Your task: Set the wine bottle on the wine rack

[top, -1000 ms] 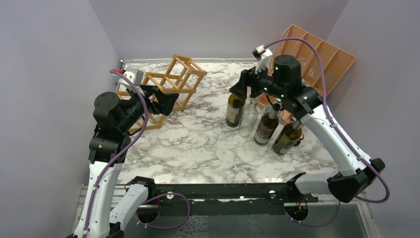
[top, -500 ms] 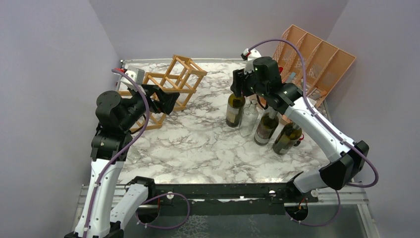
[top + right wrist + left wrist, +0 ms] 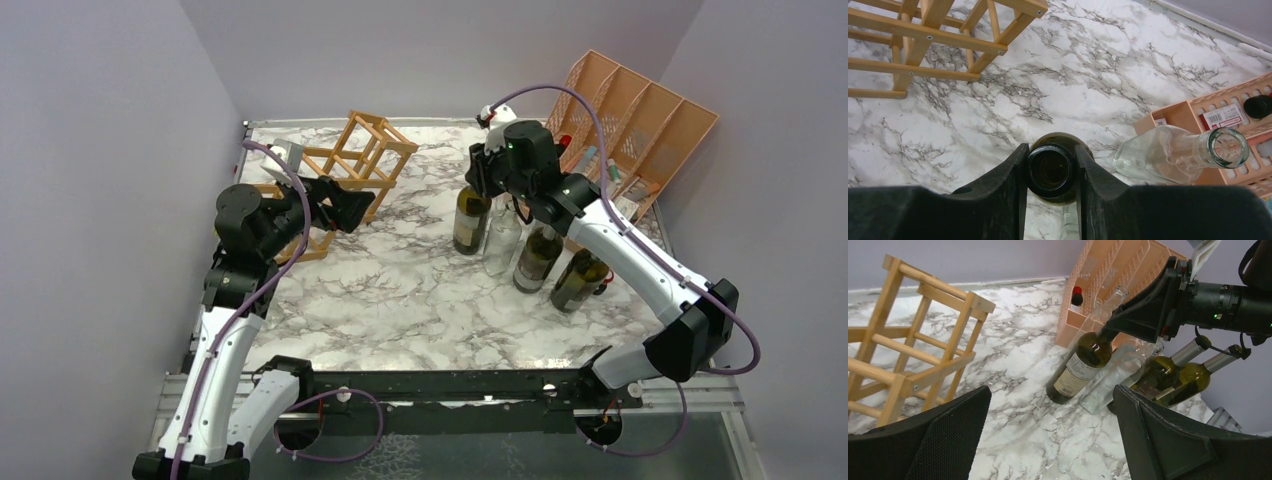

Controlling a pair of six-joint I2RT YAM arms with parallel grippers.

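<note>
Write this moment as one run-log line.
right hand: shut on neck of upright wine bottle | left hand: open near wine rack

Bare table (image 3: 400, 300) is left open from the near edge to the middle, between the wine rack (image 3: 355, 165) by the far-left corner and the bottles toward the right edge. The wine bottle (image 3: 470, 215) is free on its rack side but hemmed on the other by a clear bottle (image 3: 502, 235), seemingly touching; beyond, that side is closed by two more bottles (image 3: 540, 258) and the peach organizer (image 3: 640, 115). The rack's front is partly blocked by the left gripper (image 3: 350, 207).
</note>
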